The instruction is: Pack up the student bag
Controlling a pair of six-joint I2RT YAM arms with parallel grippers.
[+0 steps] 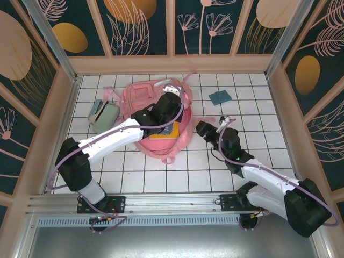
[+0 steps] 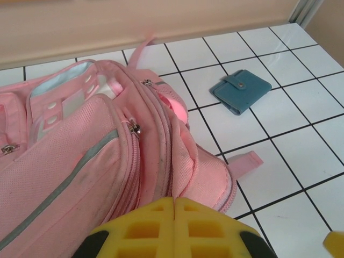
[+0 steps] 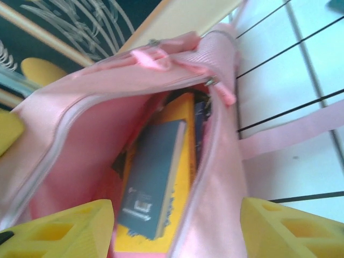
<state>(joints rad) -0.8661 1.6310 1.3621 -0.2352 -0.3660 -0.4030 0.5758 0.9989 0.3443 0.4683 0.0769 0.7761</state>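
Observation:
The student bag (image 1: 141, 97), a big light-pink backpack, lies in the middle of the tiled floor with its main mouth gaping. My left gripper (image 1: 174, 105) hangs over the bag. In the left wrist view its yellow fingers (image 2: 174, 228) are shut, pinching a ridge of the bag's fabric (image 2: 180, 161) by the zip. At the bag's right side my right gripper (image 1: 198, 128) moves open beside the mouth, with nothing between its spread fingers (image 3: 290, 228). Inside lies a dark teal book (image 3: 153, 172) on a yellow book (image 3: 180, 118).
A blue wallet (image 1: 219, 97) lies on the tiles right of the bag, near the back wall. A mint-green pencil case (image 1: 105, 115) sits against the bag's left side. A pink strap (image 2: 242, 161) trails out on the floor toward the right arm. Wooden walls enclose the floor.

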